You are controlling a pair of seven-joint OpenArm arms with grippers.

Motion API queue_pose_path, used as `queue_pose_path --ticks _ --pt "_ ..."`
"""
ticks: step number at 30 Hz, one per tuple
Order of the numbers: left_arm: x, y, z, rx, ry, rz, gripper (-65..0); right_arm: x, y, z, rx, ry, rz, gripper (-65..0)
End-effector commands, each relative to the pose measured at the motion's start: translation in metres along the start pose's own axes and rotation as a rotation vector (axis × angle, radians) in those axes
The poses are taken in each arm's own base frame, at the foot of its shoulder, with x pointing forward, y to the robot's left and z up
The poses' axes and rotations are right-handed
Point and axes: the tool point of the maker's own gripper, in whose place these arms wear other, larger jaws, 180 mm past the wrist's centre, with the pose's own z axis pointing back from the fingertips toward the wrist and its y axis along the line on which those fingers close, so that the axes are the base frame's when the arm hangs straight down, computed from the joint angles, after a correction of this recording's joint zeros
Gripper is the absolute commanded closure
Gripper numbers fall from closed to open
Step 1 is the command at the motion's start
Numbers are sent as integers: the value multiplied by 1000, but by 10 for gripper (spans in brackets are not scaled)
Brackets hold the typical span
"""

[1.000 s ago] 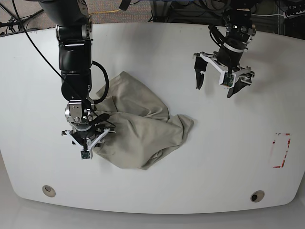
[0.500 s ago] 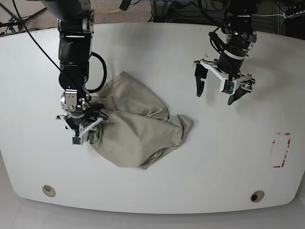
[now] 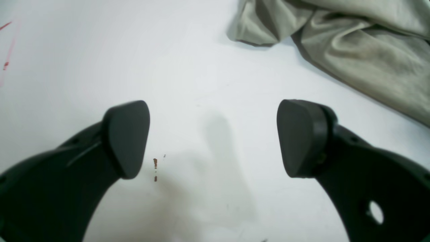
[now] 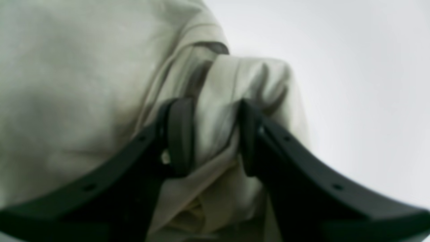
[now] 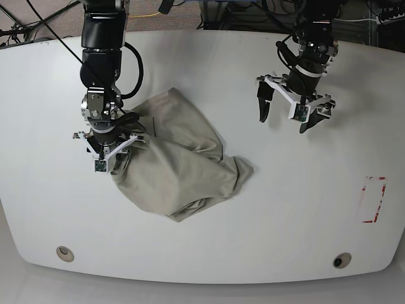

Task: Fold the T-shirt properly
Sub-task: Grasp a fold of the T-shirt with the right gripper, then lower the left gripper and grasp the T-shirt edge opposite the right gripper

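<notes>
Base view: the shirt lies crumpled left of centre on the white bench. The right end effector pinches a bunched fold at its left edge. The left end effector hovers spread wide, empty, well apart from the shirt.

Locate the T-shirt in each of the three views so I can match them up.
Base: the T-shirt lies crumpled left of centre on the white table, its left edge at the right end effector.
Left wrist: only an edge, upper right, beyond the open left end effector.
Right wrist: fills the left and centre, a bunch pinched in the right end effector.
Shared landmark: the white table.
</notes>
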Motion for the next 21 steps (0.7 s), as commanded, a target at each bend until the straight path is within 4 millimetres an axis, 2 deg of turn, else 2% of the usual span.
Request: queue_pose_path --ticks 1,6,8,11,14,17,21 --pt "14 3 -1 7 -50 -1 -564 28 -1 13 -7 -90 1 -276" --pt "12 3 -3 6 -44 2 -564 45 9 32 7 -151 0 -309" --pt "16 4 -6 7 -53 0 -564 49 11 33 14 -150 -1 -317" --pt "16 5 -8 7 -55 1 -564 69 14 28 33 -164 6 -341" --pt "18 5 -8 9 -58 1 -564 76 21 14 74 -146 31 -354" --pt "18 5 -8 9 -58 1 -564 87 20 -3 82 -132 34 -352" --pt "17 5 -9 9 -56 1 -564 91 16 -28 94 -87 38 -352"
